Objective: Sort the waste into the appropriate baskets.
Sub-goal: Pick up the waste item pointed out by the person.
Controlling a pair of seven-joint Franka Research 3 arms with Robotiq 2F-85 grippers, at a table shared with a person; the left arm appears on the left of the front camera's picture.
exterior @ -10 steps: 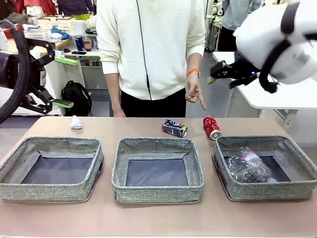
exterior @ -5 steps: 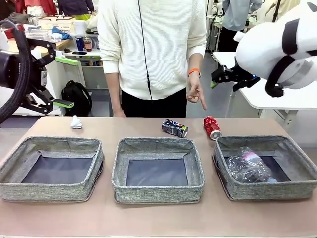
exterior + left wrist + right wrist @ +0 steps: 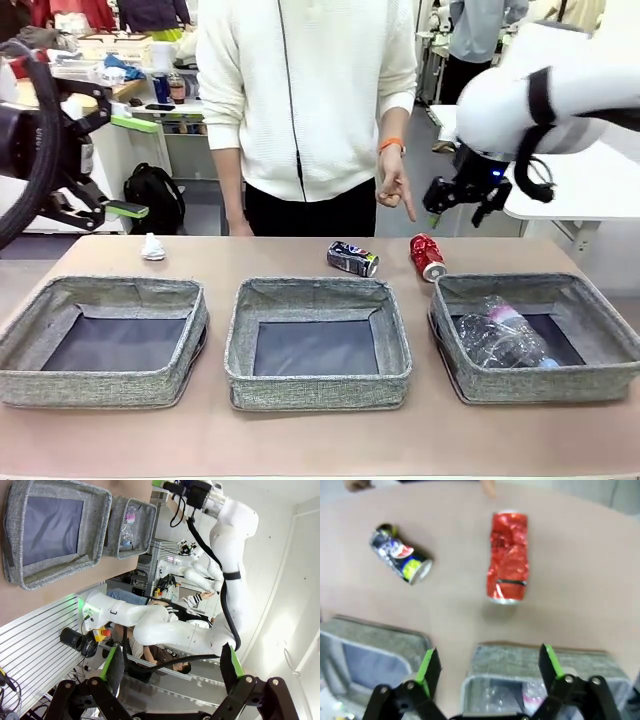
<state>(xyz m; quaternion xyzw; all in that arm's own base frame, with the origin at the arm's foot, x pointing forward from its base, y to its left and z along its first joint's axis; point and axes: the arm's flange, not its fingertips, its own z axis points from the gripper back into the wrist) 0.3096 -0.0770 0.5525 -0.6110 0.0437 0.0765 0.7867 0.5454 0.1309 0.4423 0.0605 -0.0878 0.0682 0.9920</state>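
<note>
Baskets: right grey woven fabric basket [image 3: 540,385] is holding a clear plastic bottle [image 3: 500,336]; middle basket [image 3: 318,390] and left basket [image 3: 95,388] are showing bare dark bottoms | Far strip: crushed red can [image 3: 427,257], dark blue-black can [image 3: 353,258] and white tissue wad [image 3: 152,247] are lying apart on open tabletop [image 3: 250,262] | Grippers: right gripper [image 3: 487,665] is hanging released over the red can; left gripper [image 3: 128,166] is hanging released beyond the table's left edge.

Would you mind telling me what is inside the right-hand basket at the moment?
A crumpled clear bottle lies in the right basket, toward its left side. The near wall hides the front of its bottom. Whether a clear bag lies with the bottle cannot be told.
</note>
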